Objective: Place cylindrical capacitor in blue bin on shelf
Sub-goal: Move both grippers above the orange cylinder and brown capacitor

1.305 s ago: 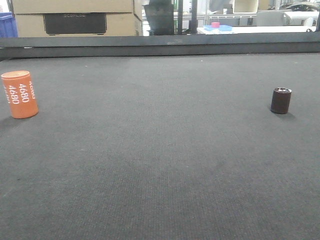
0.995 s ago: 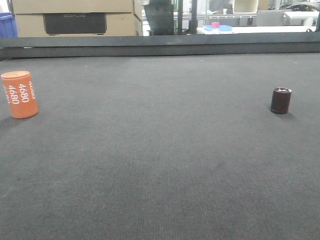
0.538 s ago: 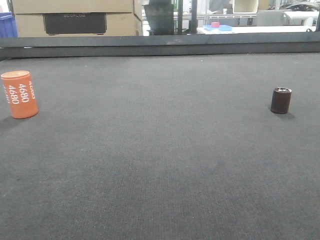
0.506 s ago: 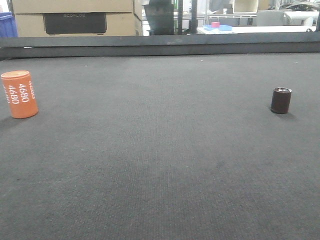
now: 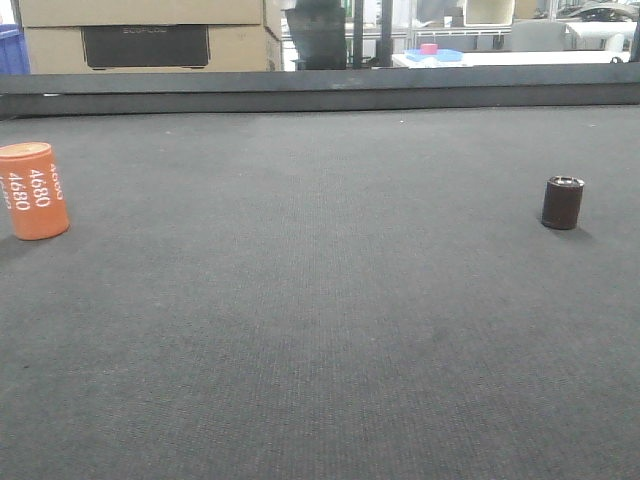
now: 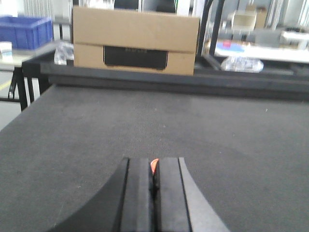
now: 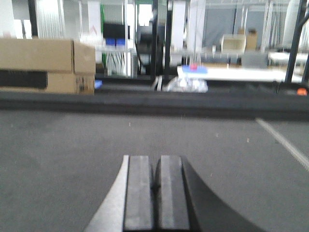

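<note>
The cylindrical capacitor (image 5: 562,203), a small dark brown cylinder with a silvery top rim, stands upright on the dark mat at the right of the front view. No gripper is near it and neither gripper shows in that view. My left gripper (image 6: 154,162) is shut, jaws pressed together low over the mat. A thin orange sliver (image 6: 154,165) shows in the slit at its tip, and I cannot tell what it is. My right gripper (image 7: 155,159) is shut and empty, low over the mat. The steel shelf is out of view.
An orange cylinder printed "4680" (image 5: 33,190) stands at the mat's far left. A raised dark rail (image 5: 320,95) borders the far edge. Behind it are a cardboard box (image 6: 135,41), a blue crate (image 6: 24,31) at the left, and a table with small items (image 5: 430,52).
The front view has shifted slightly. The orange cylinder now sits a little further left in the frame. The capacitor stands as before.
</note>
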### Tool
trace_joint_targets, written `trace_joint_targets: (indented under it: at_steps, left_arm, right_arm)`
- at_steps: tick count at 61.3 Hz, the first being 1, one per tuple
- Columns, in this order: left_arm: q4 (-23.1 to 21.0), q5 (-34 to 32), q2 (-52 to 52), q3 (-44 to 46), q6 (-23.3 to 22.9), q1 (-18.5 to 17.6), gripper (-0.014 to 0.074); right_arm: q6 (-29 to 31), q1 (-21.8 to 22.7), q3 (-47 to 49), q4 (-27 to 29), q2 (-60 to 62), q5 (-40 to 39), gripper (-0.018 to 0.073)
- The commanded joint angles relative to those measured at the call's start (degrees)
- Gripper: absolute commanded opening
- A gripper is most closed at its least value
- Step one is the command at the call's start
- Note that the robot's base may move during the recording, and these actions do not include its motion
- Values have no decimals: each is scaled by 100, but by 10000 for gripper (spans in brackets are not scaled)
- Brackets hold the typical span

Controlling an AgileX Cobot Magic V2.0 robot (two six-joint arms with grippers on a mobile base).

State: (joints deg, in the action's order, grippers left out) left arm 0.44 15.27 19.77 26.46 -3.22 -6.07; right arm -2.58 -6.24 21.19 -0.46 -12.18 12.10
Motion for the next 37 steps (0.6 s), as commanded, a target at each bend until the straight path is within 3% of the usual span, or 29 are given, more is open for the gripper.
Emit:
trace_joint_targets:
  at_steps: [1,14,37]
  left_arm:
    - [11,195,819,603,-25,12,-111]
    - [11,1035,2692,1956,-25,12,-111]
    - [-44,1007,4521,2468,-25,12,-111]
  right_arm:
    - [0,33,386,134,-750,70,-168]
    - [0,33,1383,285,-2761,250,-168]
    - [0,33,2773,455,-5005,1432,-168]
